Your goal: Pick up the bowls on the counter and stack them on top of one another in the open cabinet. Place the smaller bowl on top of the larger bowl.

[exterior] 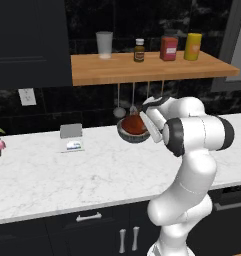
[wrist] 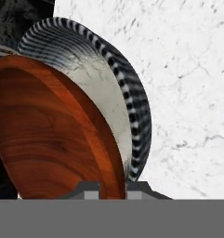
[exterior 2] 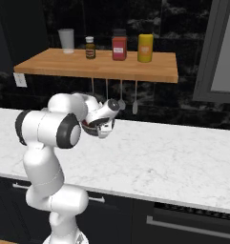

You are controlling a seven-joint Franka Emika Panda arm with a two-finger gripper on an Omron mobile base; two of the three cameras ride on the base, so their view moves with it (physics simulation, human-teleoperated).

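pincer (wrist: 113, 189) narrow, clamped on smaller bowl (wrist: 53, 135) rim | nested in larger bowl (wrist: 127, 97) | above counter (wrist: 187, 69)

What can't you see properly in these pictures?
- Grey bowl: the red bowl inside it and the arm cover most of it in both base views.
- Hand: the hand view's bottom edge cuts its fingers off.
- Jar labels on the shelf: too small to read.
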